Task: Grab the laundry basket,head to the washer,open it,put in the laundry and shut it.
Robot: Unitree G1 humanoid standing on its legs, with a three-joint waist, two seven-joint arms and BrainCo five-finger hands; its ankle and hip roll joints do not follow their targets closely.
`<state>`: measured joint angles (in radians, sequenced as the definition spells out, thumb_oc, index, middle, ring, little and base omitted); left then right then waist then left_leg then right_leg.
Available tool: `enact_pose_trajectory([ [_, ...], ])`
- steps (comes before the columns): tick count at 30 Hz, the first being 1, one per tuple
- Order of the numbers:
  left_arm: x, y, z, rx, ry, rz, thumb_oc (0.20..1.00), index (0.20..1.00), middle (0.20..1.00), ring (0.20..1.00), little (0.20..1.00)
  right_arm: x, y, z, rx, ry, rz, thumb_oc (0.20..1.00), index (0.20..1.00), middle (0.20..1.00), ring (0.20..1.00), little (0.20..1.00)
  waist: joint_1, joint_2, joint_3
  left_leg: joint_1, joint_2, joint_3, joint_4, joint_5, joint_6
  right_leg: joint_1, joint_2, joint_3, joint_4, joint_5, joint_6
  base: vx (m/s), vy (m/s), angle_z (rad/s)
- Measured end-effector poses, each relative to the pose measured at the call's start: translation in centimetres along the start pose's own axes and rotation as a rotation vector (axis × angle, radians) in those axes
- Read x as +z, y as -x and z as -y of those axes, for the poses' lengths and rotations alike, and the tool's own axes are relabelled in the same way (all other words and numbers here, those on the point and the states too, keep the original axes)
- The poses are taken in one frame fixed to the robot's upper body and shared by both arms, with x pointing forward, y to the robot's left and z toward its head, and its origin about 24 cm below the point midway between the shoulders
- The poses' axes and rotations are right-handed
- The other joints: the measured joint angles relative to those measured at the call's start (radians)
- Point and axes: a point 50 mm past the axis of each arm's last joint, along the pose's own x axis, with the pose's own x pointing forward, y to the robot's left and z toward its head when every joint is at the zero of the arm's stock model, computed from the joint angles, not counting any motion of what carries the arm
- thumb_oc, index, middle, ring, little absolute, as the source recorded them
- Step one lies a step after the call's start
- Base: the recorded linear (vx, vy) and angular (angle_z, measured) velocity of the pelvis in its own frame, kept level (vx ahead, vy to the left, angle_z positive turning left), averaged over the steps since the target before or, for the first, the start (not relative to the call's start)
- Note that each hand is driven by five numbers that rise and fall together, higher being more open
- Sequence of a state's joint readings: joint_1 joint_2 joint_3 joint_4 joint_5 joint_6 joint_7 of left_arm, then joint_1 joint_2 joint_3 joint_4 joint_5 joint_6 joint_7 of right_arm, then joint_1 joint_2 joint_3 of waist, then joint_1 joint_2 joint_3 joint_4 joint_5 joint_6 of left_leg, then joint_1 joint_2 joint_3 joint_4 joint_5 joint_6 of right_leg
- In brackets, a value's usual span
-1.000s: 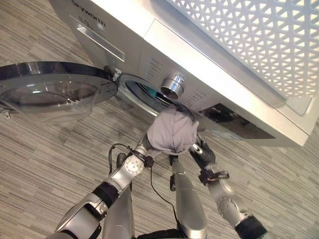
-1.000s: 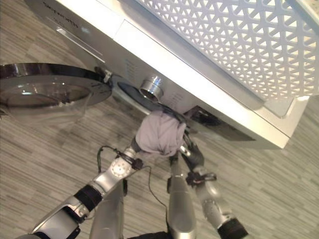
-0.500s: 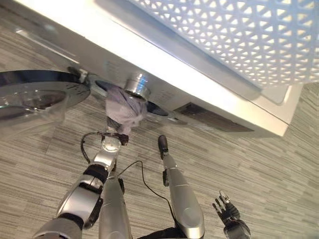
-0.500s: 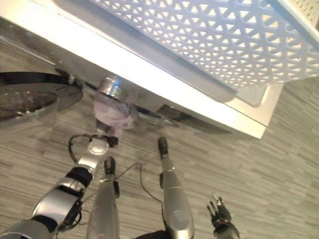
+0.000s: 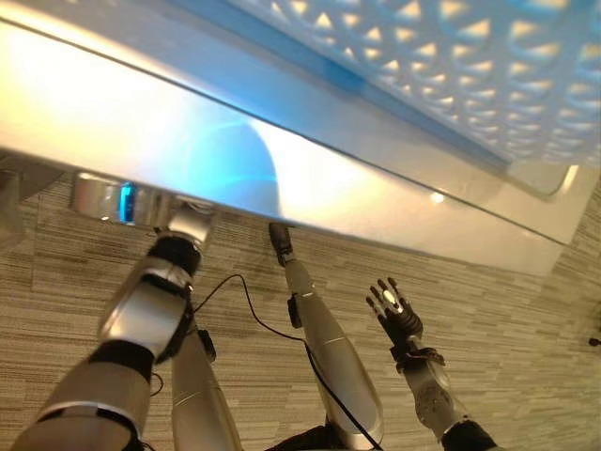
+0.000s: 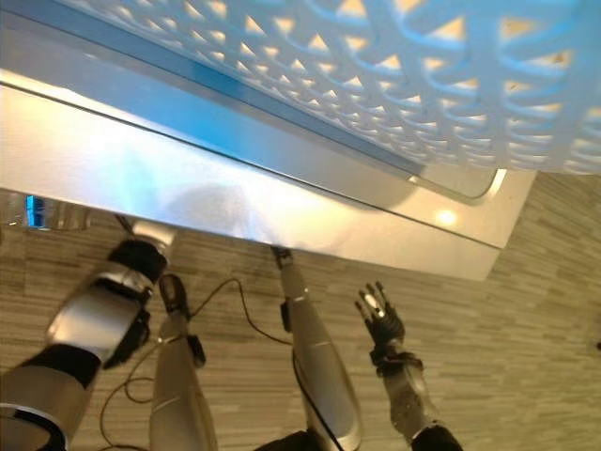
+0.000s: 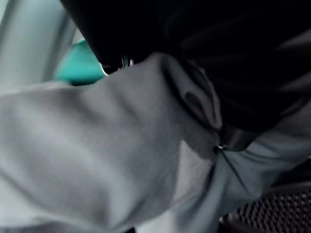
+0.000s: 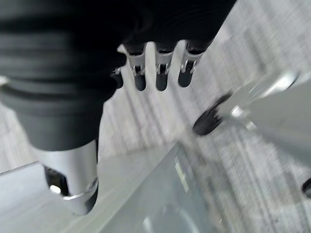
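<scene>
Grey cloth (image 7: 97, 160), the laundry, fills most of the left wrist view, bunched in soft folds right against the dark ribbed cover of the left hand (image 7: 204, 53); the hand's fingers are hidden among the cloth, so I cannot tell whether they grip it or lie loose; a bit of teal (image 7: 80, 65) shows past the cloth, and a dark perforated surface (image 7: 272, 213) sits at one corner. From the head, the left arm reaches up from the lower left and its far end passes under the front edge of the washer (image 5: 310, 178), so the laundry lies at or inside the opening there, out of the head's sight; the washer's silver top runs across the upper part of both eye views, with a white lattice basket (image 6: 394, 75) standing on it. Just beside the left arm, under the washer's edge, a shiny metal part with a blue glint (image 5: 117, 202) shows. The right hand (image 5: 396, 315) hangs free at the lower right, well apart from the washer, pointing down over the striped grey-brown floor (image 5: 526, 319); its fingers are spread and straight and hold nothing; its own wrist view shows the same, straight fingers (image 8: 163, 73) in a row over the floor, with a pale glossy panel (image 8: 141, 194) below them.
</scene>
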<state>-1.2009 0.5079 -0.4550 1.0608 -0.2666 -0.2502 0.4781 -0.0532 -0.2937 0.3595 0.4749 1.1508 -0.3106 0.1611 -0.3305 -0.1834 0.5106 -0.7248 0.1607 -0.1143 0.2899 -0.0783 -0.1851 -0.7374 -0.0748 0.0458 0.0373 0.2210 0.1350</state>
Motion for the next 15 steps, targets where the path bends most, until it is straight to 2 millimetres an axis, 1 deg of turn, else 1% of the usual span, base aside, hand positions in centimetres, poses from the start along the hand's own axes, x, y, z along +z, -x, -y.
enact_pose_trajectory([
  [1, 1.0, -1.1, -1.4, 0.043, -0.027, 0.018, 0.2, 0.2, 0.2, 0.2, 0.2, 0.0, 0.3, 0.3, -0.001, 0.004, -0.006, 1.0, 1.0, 1.0, 1.0, 1.0, -0.003, 0.0, 0.0, 0.003, 0.007, -0.001, -0.013, 0.005, -0.008, -0.002, 0.005, -0.002, 0.0, 0.0, 0.0, 0.04, -0.046, -0.02],
  [2, 2.0, -1.9, -1.9, 0.064, -0.043, 0.028, 0.2, 0.2, 0.2, 0.2, 0.2, 0.2, 0.4, 0.4, 0.002, 0.017, -0.012, 1.0, 1.0, 1.0, 1.0, 1.0, -0.006, 0.0, 0.0, 0.004, 0.008, -0.002, -0.024, 0.011, -0.017, -0.007, 0.005, -0.003, 0.0, 0.0, 0.0, 0.04, -0.045, 0.02],
  [4, 5.0, -3.4, -3.2, 0.119, -0.045, 0.069, 0.2, 0.2, 0.2, 0.2, 0.2, 0.5, 0.4, 0.7, -0.001, 0.03, -0.009, 1.0, 1.0, 1.0, 1.0, 1.0, -0.01, 0.0, 0.0, -0.002, 0.011, -0.002, -0.039, 0.022, -0.017, -0.019, 0.007, -0.005, 0.0, 0.002, -0.003, 0.04, -0.025, 0.03],
  [5, 6.2, -3.9, -3.7, 0.141, -0.041, 0.102, 0.2, 0.2, 0.2, 0.2, 0.2, 0.6, 0.4, 0.8, -0.004, 0.035, -0.01, 1.0, 1.0, 1.0, 1.0, 1.0, -0.016, 0.0, 0.0, -0.005, 0.012, -0.003, -0.049, 0.028, -0.02, -0.025, 0.008, -0.006, 0.0, 0.004, -0.005, 0.07, -0.019, 0.04],
  [6, 6.6, -4.0, -3.5, 0.137, -0.041, 0.107, 0.2, 0.2, 0.2, 0.2, 0.2, 0.8, 0.5, 1.0, -0.008, 0.047, -0.012, 1.0, 1.0, 1.0, 1.0, 1.0, -0.013, 0.0, 0.0, -0.012, 0.011, -0.003, -0.055, 0.035, -0.02, -0.033, 0.006, -0.008, 0.001, 0.005, -0.006, 0.13, 0.029, 0.1],
  [7, 7.5, -4.2, -2.7, 0.113, 0.01, 0.087, 0.2, 0.2, 0.2, 0.2, 0.2, 1.2, 0.4, 1.6, -0.034, 0.055, -0.005, 1.0, 1.0, 1.0, 1.0, 1.0, 0.0, 0.002, 0.001, -0.022, 0.008, -0.007, -0.066, 0.045, -0.016, -0.045, 0.002, -0.014, 0.001, 0.006, -0.007, 0.08, -0.01, 0.22],
  [8, 8.9, -4.2, -1.5, 0.069, 0.053, 0.102, 1.0, 1.0, 1.0, 1.0, 1.0, 1.7, 0.1, 2.3, -0.077, 0.057, 0.013, 1.0, 1.0, 1.0, 1.0, 1.0, 0.018, 0.005, 0.003, -0.035, 0.006, -0.017, -0.087, 0.057, -0.015, -0.058, -0.002, -0.025, 0.0, 0.006, -0.008, 0.12, 0.035, 0.19],
  [9, 8.9, -4.2, -1.5, 0.069, 0.053, 0.102, 1.0, 1.0, 1.0, 1.0, 1.0, 1.7, 0.1, 2.3, -0.077, 0.057, 0.013, 1.0, 1.0, 1.0, 1.0, 1.0, 0.018, 0.005, 0.003, -0.035, 0.006, -0.017, -0.087, 0.057, -0.015, -0.058, -0.002, -0.025, 0.0, 0.006, -0.008, -0.04, -0.042, 0.21],
  [10, 9.3, -4.1, -0.6, 0.033, 0.129, 0.086, 1.0, 1.0, 1.0, 1.0, 1.0, 2.3, -0.2, 2.6, -0.093, 0.056, 0.03, 1.0, 1.0, 1.0, 1.0, 1.0, 0.03, 0.006, 0.004, -0.036, 0.007, -0.025, -0.096, 0.075, -0.02, -0.066, -0.001, -0.03, 0.015, 0.005, -0.012, 0.12, 0.045, 0.09],
  [11, 9.4, -4.1, -0.5, 0.023, 0.157, 0.082, 1.0, 1.0, 1.0, 1.0, 1.0, 2.3, -0.2, 2.5, -0.086, 0.056, 0.031, 1.0, 1.0, 1.0, 1.0, 1.0, 0.033, 0.005, 0.003, -0.032, 0.007, -0.026, -0.102, 0.082, -0.022, -0.064, 0.0, -0.03, 0.017, 0.003, -0.021, -0.05, -0.022, 0.08],
  [12, 9.5, -4.0, -0.5, 0.013, 0.162, 0.086, 1.0, 1.0, 1.0, 1.0, 1.0, 2.4, -0.4, 2.4, -0.081, 0.056, 0.028, 1.0, 1.0, 1.0, 1.0, 1.0, 0.044, 0.009, 0.005, -0.025, 0.006, -0.024, -0.105, 0.083, -0.021, -0.066, -0.001, -0.037, 0.029, -0.004, -0.02, 0.04, 0.03, 0.0],
  [13, 10.0, -3.9, 0.1, -0.043, 0.137, 0.107, 1.0, 1.0, 1.0, 1.0, 1.0, 2.6, -0.6, 2.6, -0.091, 0.063, 0.012, 1.0, 1.0, 1.0, 1.0, 1.0, 0.056, 0.015, 0.01, -0.015, 0.006, -0.018, -0.109, 0.095, -0.019, -0.065, 0.0, -0.033, 0.044, -0.004, -0.026, -0.08, 0.001, -0.02],
  [14, 9.3, -3.7, 0.0, -0.081, 0.057, 0.131, 1.0, 1.0, 1.0, 1.0, 1.0, 2.8, -0.9, 2.6, -0.088, 0.063, 0.008, 1.0, 1.0, 1.0, 1.0, 1.0, 0.055, 0.017, 0.011, 0.013, 0.005, -0.006, -0.145, 0.116, -0.016, -0.065, -0.004, -0.032, 0.061, -0.005, -0.027, 0.0, 0.0, 0.0],
  [15, 8.2, -3.6, 0.0, -0.138, -0.05, 0.115, 1.0, 1.0, 1.0, 1.0, 1.0, 3.1, -1.0, 2.5, -0.078, 0.063, 0.009, 1.0, 1.0, 1.0, 1.0, 1.0, 0.051, 0.017, 0.01, 0.032, 0.003, 0.001, -0.172, 0.132, -0.011, -0.062, -0.009, -0.032, 0.064, -0.008, -0.032, -0.01, 0.048, 0.01],
])
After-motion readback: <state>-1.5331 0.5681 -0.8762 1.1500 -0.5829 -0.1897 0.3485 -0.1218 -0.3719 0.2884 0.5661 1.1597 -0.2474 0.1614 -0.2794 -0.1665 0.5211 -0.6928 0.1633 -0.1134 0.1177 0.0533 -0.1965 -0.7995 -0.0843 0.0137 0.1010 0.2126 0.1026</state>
